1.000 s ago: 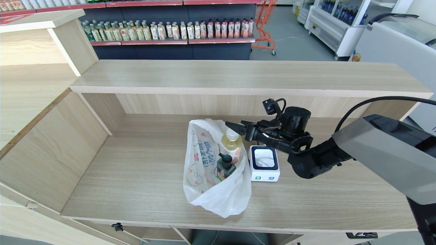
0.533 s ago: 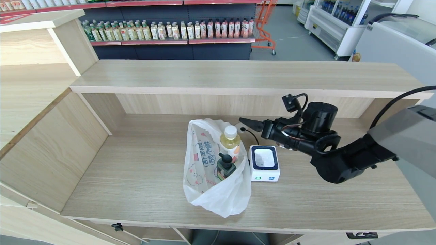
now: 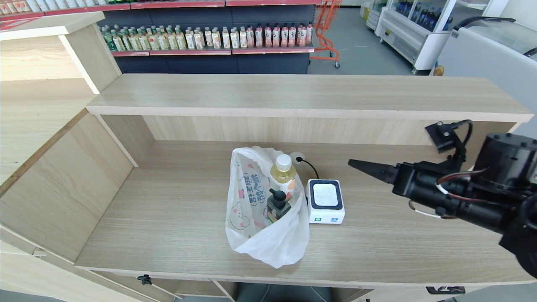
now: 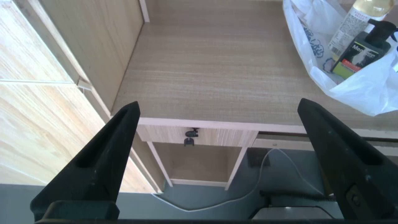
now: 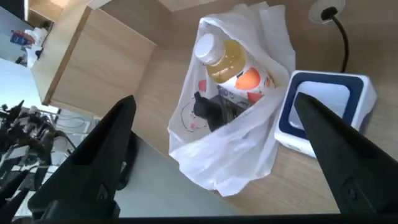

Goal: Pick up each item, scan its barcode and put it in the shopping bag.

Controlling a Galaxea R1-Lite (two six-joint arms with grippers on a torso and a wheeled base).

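Shopping bag [image 3: 256,228] just beside scanner [image 3: 326,202], open empty right hand [image 3: 356,165] well apart, beyond scanner

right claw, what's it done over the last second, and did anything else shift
The right claw has pulled back from the cap of the yellow drink bottle toward the robot's right, past the scanner, and is open and empty. The bottle stays upright in the shopping bag beside the dark pump bottle. Bag and scanner have not moved.

Thin, crinkled, glossy plastic shopping bag [image 3: 268,245]; matt wood-grain counter [image 3: 168,209]; smooth plastic scanner [image 3: 326,217].
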